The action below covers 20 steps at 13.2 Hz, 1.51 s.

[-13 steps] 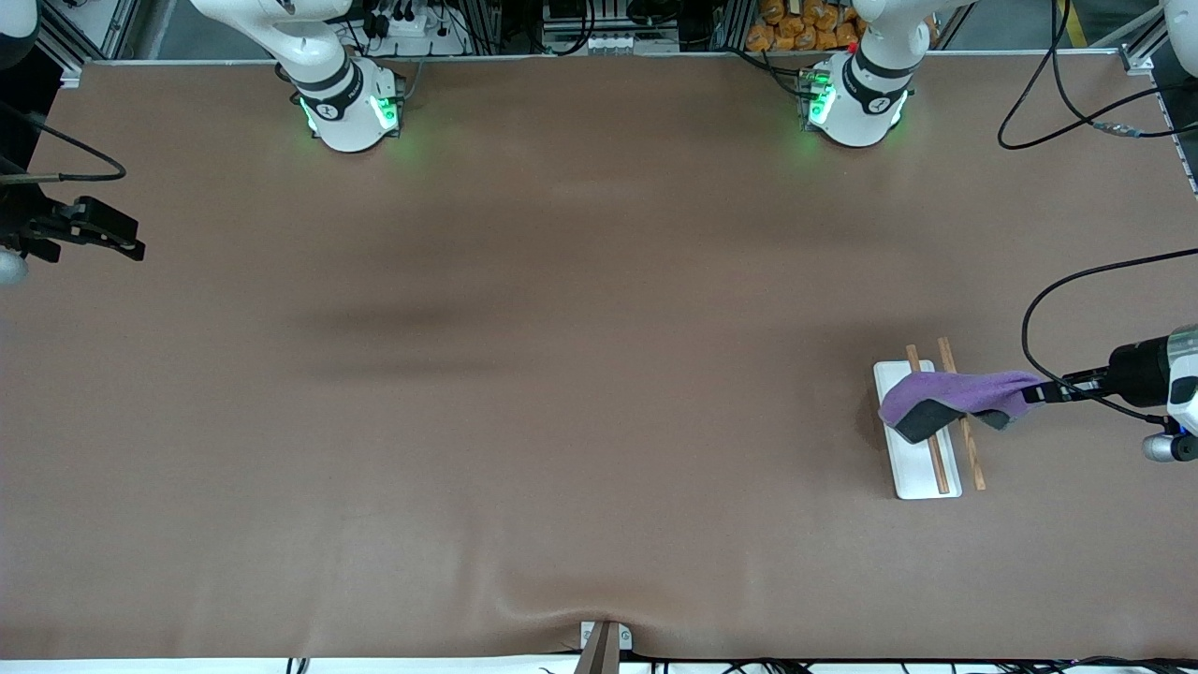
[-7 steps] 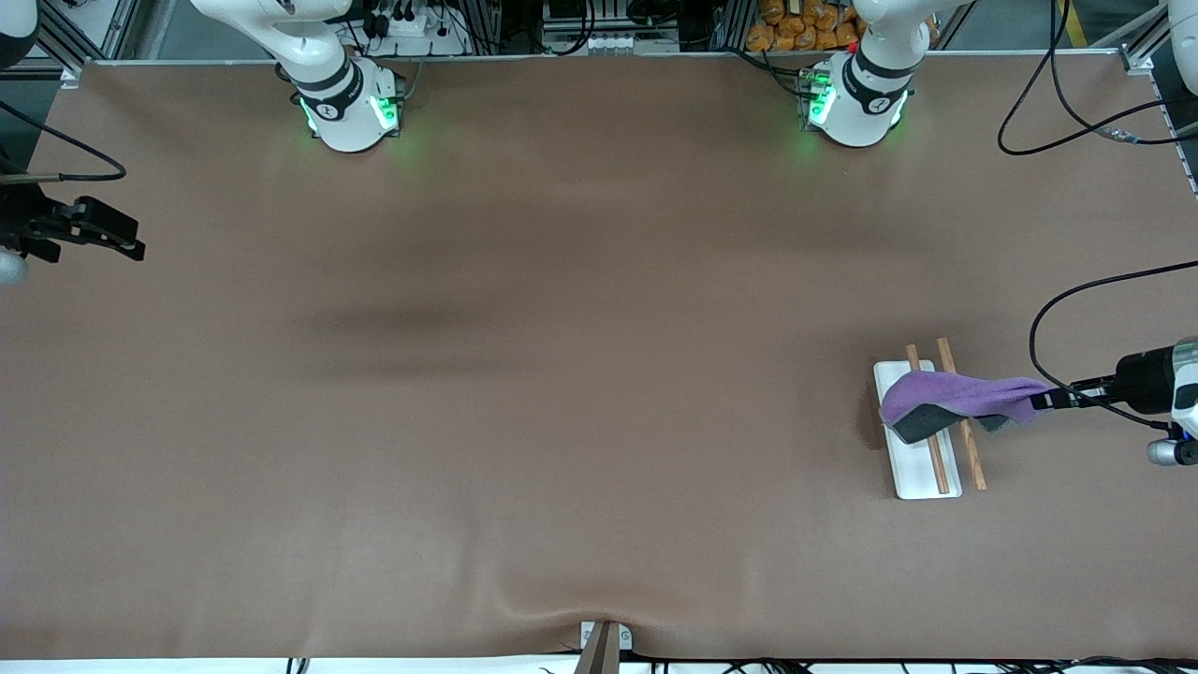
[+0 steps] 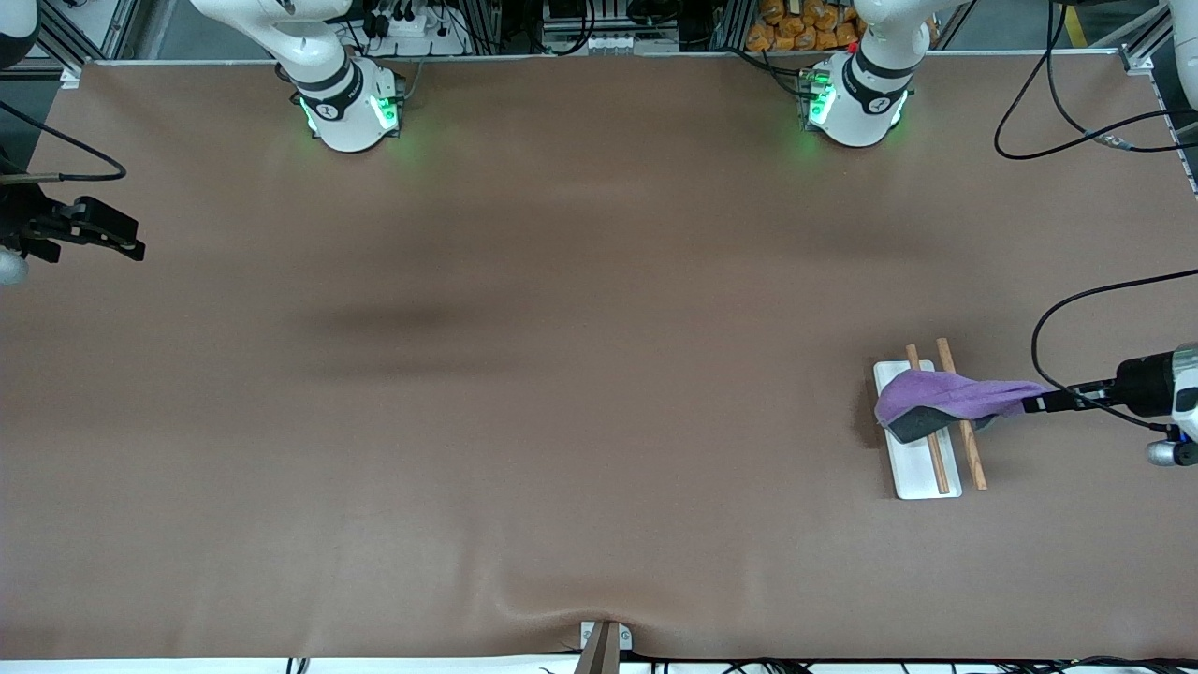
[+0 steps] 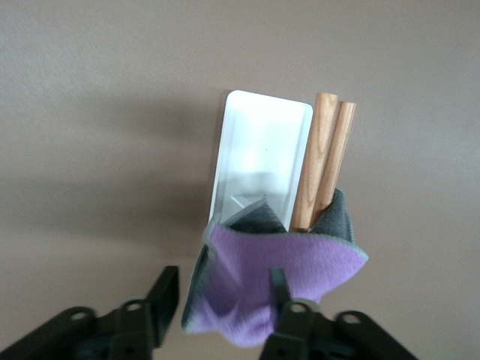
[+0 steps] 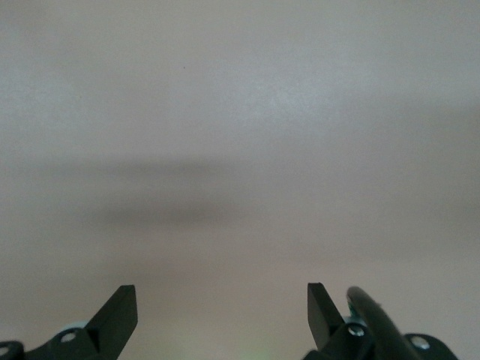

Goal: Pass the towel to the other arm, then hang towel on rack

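Observation:
The lilac towel (image 3: 936, 393) lies draped across the two wooden rods (image 3: 973, 463) of the rack, whose white base (image 3: 913, 473) sits toward the left arm's end of the table. One grey-backed end hangs over the base. My left gripper (image 3: 1034, 404) is at the towel's other end, open. In the left wrist view its fingers (image 4: 165, 289) stand apart, with the loose towel (image 4: 285, 270) between them in front of the rods (image 4: 326, 157) and the base (image 4: 259, 150). My right gripper (image 3: 131, 245) waits at the right arm's end of the table, open over bare tabletop (image 5: 221, 300).
Both arm bases (image 3: 351, 112) (image 3: 852, 108) stand along the table edge farthest from the front camera. A black cable (image 3: 1058, 318) loops above the table by the left gripper. A small clamp (image 3: 604, 641) sits at the table's nearest edge.
The left gripper's fingers have come apart from the towel's end. The towel has sunk lower onto the rods. The right arm has not moved.

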### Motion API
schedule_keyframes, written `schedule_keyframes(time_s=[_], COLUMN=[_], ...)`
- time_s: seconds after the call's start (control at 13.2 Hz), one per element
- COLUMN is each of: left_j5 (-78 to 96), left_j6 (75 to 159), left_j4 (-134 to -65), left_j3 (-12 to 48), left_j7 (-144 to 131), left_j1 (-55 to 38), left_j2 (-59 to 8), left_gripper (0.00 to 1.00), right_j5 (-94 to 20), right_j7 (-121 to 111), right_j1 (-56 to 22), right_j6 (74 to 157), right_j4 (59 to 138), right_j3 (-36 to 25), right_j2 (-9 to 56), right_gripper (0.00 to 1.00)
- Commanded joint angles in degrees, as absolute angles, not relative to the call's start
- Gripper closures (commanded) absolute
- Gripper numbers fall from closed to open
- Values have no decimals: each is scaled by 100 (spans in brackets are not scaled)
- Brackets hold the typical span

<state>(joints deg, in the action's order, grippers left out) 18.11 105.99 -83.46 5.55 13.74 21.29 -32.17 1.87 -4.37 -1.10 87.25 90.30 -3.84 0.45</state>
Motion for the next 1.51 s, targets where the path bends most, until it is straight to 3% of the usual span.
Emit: schedule_keyframes(time_s=[0.0, 0.45, 1.06, 1.43], left_j5=[1907, 1793, -164, -352], left_j6=[10617, 10091, 9747, 9572], left_j4=[-8341, -8323, -8315, -8288], left_j3=[598, 650, 2011, 2066], left_j7=[1783, 1594, -676, -334], left_j1=[2355, 2303, 2021, 2074], left_j2=[-3147, -2384, -1100, -924], left_gripper=[0, 0, 0, 0], right_j5=[114, 114, 114, 114], right_j7=[-510, -510, -510, -510], right_j1=[-53, -61, -79, -88], right_j6=[8684, 8701, 8701, 8701], right_j4=[9000, 9000, 9000, 9000], right_j3=[-352, -352, -360, -360], right_j2=[-9, -9, -9, -9], right_gripper=[0, 0, 0, 0])
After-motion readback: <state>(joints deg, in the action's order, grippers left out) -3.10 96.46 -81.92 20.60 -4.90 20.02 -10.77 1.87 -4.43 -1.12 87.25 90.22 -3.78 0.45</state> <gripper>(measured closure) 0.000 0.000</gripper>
